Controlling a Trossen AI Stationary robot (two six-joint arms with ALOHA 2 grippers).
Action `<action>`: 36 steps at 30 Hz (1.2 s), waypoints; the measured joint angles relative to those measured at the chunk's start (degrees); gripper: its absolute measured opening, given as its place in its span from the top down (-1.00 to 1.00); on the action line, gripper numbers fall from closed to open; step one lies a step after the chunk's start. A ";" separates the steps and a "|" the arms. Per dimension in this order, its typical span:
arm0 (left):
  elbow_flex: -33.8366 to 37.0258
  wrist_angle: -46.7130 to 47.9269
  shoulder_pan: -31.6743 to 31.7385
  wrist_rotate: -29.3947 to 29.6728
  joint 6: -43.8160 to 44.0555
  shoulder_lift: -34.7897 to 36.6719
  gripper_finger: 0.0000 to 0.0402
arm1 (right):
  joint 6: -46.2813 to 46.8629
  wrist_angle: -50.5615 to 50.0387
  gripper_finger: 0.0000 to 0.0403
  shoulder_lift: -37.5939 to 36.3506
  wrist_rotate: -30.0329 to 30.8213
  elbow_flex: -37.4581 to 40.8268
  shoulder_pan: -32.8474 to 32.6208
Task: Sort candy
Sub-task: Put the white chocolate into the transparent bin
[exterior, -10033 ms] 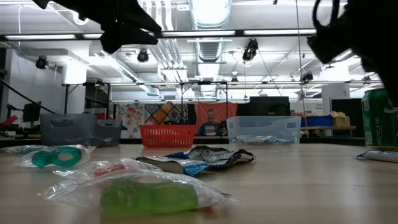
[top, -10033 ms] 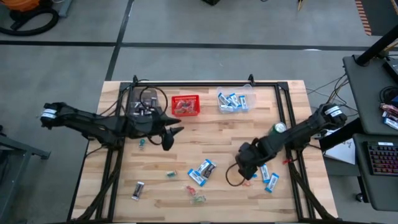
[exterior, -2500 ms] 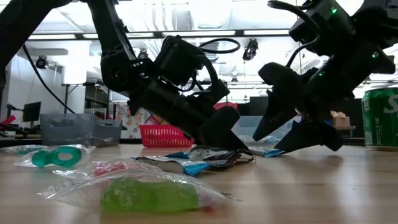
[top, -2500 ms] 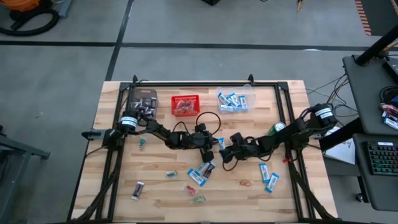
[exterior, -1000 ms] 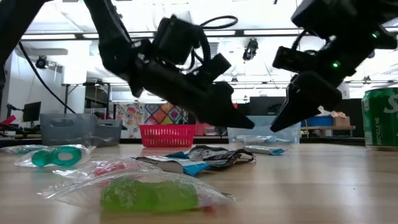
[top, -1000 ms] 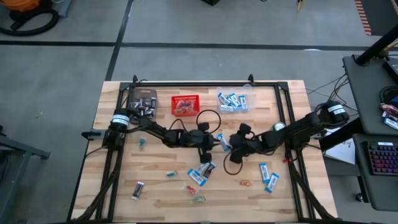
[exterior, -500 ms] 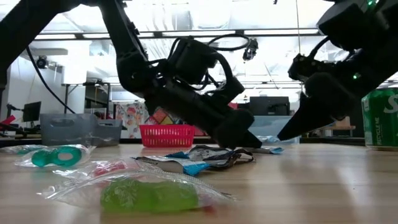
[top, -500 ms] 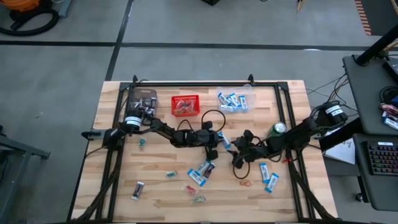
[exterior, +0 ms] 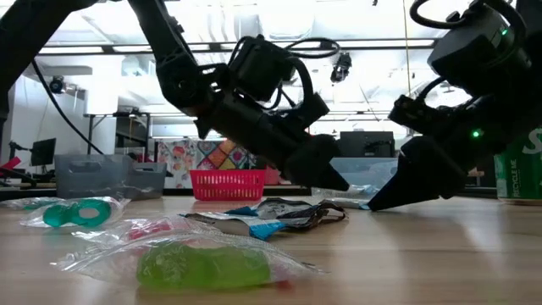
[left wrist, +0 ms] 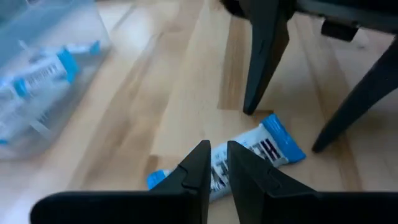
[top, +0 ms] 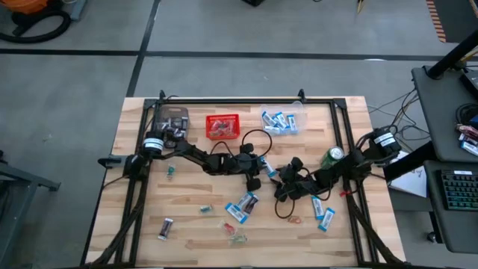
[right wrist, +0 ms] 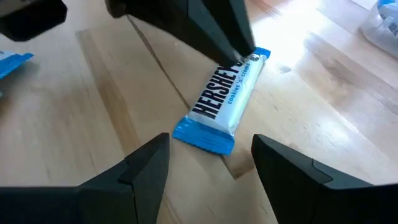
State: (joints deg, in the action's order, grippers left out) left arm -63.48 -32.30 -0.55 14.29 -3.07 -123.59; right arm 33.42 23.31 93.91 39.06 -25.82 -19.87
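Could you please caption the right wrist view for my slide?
Open right hand faces a blue-and-white rectangular candy packet on the wooden table.

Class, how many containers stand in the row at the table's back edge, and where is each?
3. The left clear bin with dark bars, the red mesh basket in the middle, and the right clear bin with blue-and-white packets. None appears hidden.

Lab: ceiling ducts [exterior: 284, 17], desks, keyboard [top: 458, 188]
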 joint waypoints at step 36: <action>1.24 5.80 4.30 0.26 2.36 0.15 0.82 | -3.41 8.34 -0.11 6.60 -4.51 -0.36 6.47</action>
State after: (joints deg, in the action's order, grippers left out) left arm -62.24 -26.50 3.75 14.55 -0.71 -123.44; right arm 30.01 31.65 100.51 34.55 -26.18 -13.40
